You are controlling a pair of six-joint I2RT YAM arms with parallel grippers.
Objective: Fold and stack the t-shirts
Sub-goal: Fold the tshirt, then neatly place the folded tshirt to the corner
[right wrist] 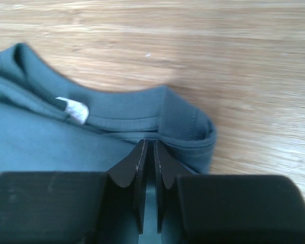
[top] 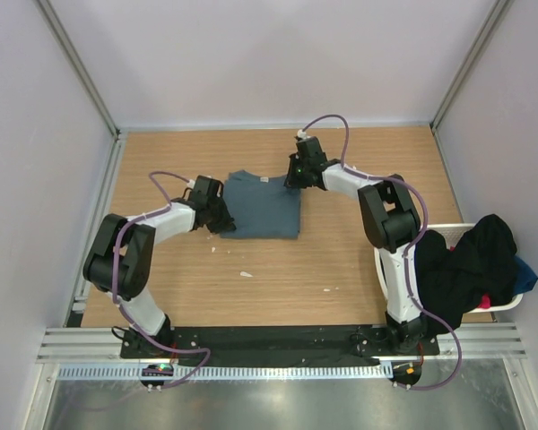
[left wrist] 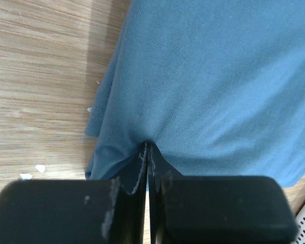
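Observation:
A slate blue-grey t-shirt [top: 264, 206] lies folded into a rough rectangle on the wooden table. My left gripper [top: 224, 217] is at its lower left corner. In the left wrist view the left gripper [left wrist: 147, 147] is shut, with the t-shirt [left wrist: 218, 76] puckered at its tips. My right gripper [top: 296, 173] is at the upper right corner. In the right wrist view the right gripper [right wrist: 149, 144] holds its jaws a narrow slit apart on the t-shirt [right wrist: 40, 147], just below the round neck and near a white label [right wrist: 73, 109].
A white laundry basket [top: 453, 228] stands at the right edge of the table. It holds a heap of black t-shirts [top: 471, 269], with blue cloth [top: 524, 273] and a bit of red cloth [top: 486, 302] showing. Small white scraps [top: 245, 273] lie on the table.

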